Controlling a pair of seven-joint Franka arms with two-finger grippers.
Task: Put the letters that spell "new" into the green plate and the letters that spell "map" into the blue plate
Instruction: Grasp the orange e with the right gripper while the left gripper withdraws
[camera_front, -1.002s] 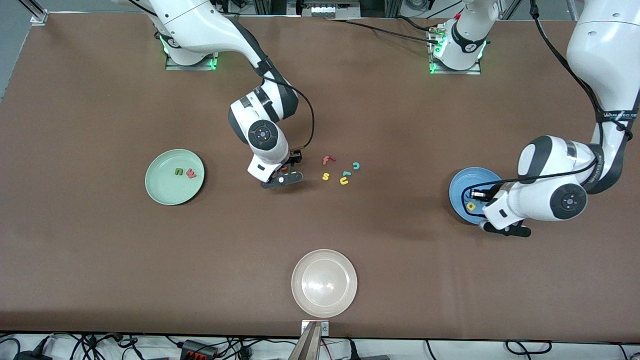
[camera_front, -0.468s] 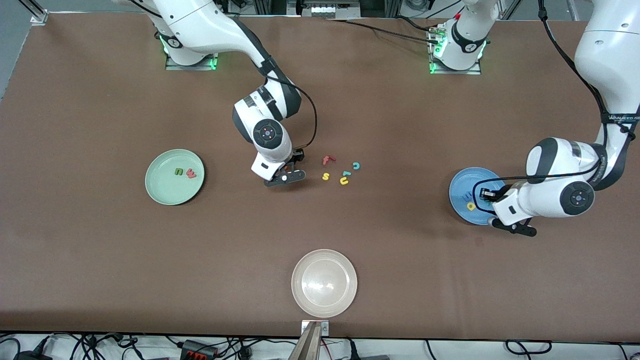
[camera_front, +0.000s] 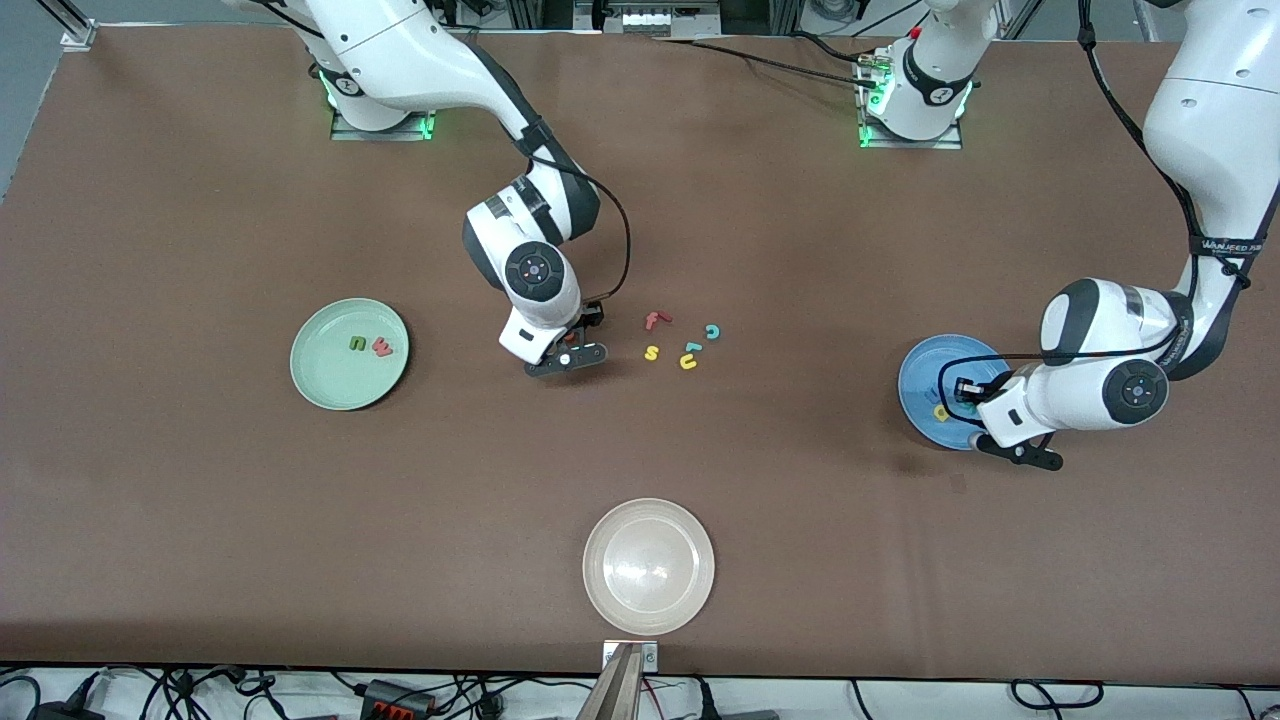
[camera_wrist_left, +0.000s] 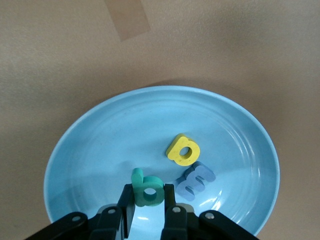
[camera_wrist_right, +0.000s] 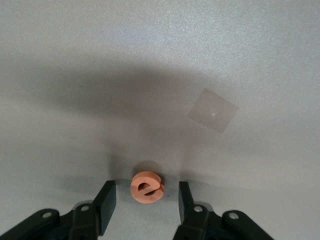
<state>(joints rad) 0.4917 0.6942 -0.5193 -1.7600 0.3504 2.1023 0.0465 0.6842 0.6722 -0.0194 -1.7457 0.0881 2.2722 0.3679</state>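
Over the blue plate (camera_front: 920, 372) my left gripper (camera_front: 962, 400) is shut on the teal p (camera_wrist_left: 147, 189), just above the plate's floor (camera_wrist_left: 100, 145). The yellow a (camera_wrist_left: 183, 149) and blue m (camera_wrist_left: 196, 181) lie in that plate beside it. My right gripper (camera_front: 568, 346) is low over the table, open. The orange e (camera_wrist_right: 147, 188) lies on the table between its fingers (camera_wrist_right: 106, 202), touching neither. The green plate (camera_front: 330, 382) holds the dark green n (camera_front: 357, 343) and pinkish-red w (camera_front: 382, 347).
Loose letters lie mid-table beside the right gripper: a red f (camera_front: 655, 320), yellow s (camera_front: 651, 352), teal c (camera_front: 712, 331) and yellow u (camera_front: 688, 362). A whitish-beige plate (camera_front: 648, 566) sits near the front camera's edge.
The right gripper's jaws have drawn in slightly around the orange e. The left arm's wrist has shifted a little over the blue plate, still gripping the teal p.
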